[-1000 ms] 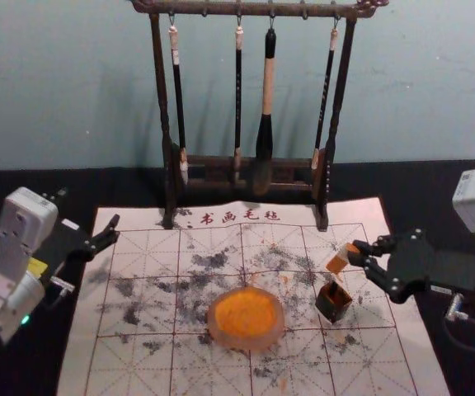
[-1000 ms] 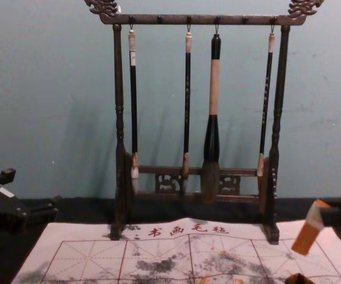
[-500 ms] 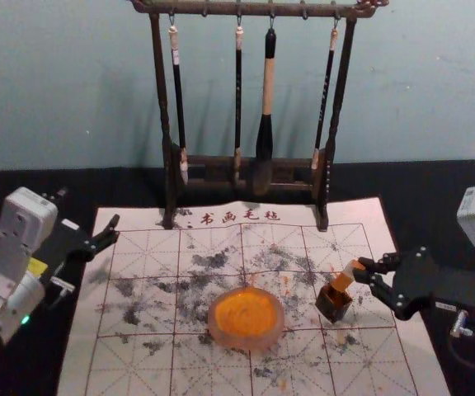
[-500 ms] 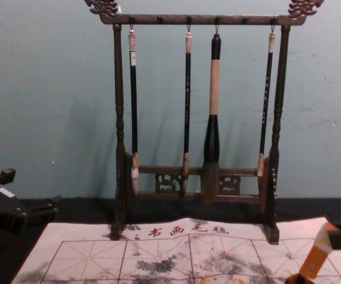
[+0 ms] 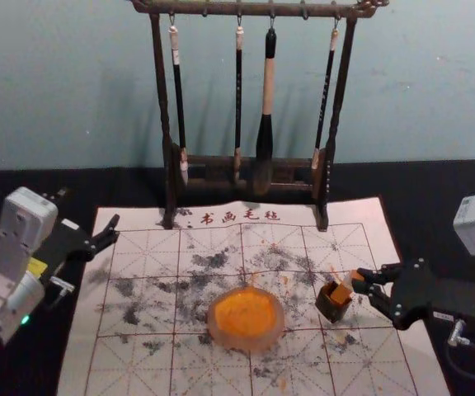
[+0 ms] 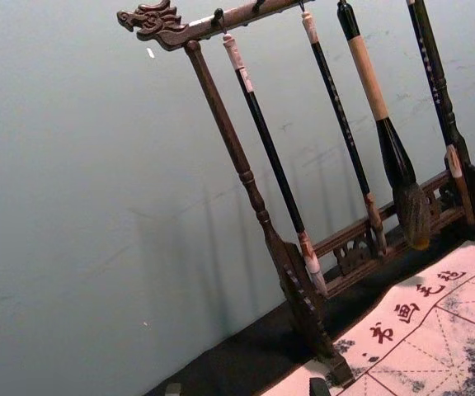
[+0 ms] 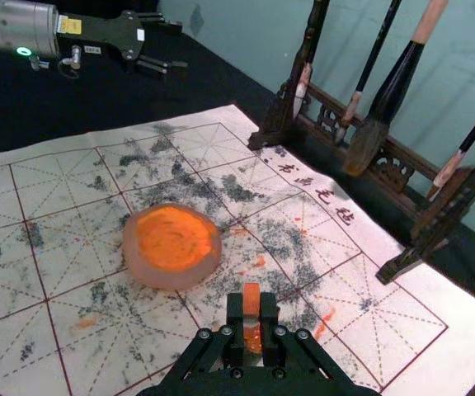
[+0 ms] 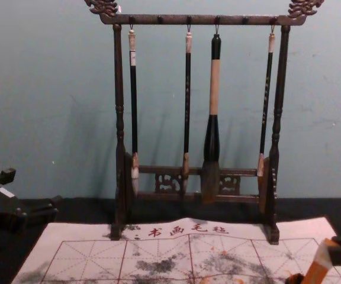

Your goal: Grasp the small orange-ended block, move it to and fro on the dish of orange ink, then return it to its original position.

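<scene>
My right gripper (image 5: pixel 363 282) is shut on the small orange-ended block (image 5: pixel 342 290), whose lower end is at the mouth of a small dark box (image 5: pixel 333 308); how deep it sits is hidden. In the right wrist view the block (image 7: pixel 251 299) stands between the fingertips of the right gripper (image 7: pixel 251 318). The chest view shows the block (image 8: pixel 317 269) tilted, with its white band at the fingers. The round dish of orange ink (image 5: pixel 246 318) lies on the mat, left of the box. My left gripper (image 5: pixel 91 206) is parked open at the left; its fingertips edge into the left wrist view.
A gridded, ink-stained writing mat (image 5: pixel 138 363) covers the middle of the black table (image 5: pixel 23 186). Behind it stands a dark wooden rack (image 5: pixel 165 124) with hanging brushes (image 5: pixel 266 107), its feet on the mat's back edge.
The right gripper has lowered with the block from above the mat, bringing the block's lower end to the box. Over the last half second it shifted slightly. The left arm has stayed still.
</scene>
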You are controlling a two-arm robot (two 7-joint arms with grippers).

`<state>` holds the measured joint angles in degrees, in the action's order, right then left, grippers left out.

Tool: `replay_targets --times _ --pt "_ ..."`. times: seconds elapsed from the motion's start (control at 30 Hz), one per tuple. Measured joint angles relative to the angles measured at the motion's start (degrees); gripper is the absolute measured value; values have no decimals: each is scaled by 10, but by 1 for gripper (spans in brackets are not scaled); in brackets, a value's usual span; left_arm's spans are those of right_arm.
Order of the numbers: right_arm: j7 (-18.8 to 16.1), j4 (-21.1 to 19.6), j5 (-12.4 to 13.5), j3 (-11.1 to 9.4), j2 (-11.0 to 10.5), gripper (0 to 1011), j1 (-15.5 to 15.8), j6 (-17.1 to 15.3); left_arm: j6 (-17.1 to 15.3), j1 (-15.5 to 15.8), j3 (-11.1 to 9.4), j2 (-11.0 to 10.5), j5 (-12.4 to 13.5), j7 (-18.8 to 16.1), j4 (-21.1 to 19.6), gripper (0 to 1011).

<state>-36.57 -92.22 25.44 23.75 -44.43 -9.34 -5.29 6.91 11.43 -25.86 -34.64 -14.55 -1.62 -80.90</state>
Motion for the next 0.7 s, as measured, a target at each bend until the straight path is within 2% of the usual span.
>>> replay_targets --times 0.7 --pt "-7 39 -4 15 17 81 -19 -7 0 0 0 0 0 0 0 1001"
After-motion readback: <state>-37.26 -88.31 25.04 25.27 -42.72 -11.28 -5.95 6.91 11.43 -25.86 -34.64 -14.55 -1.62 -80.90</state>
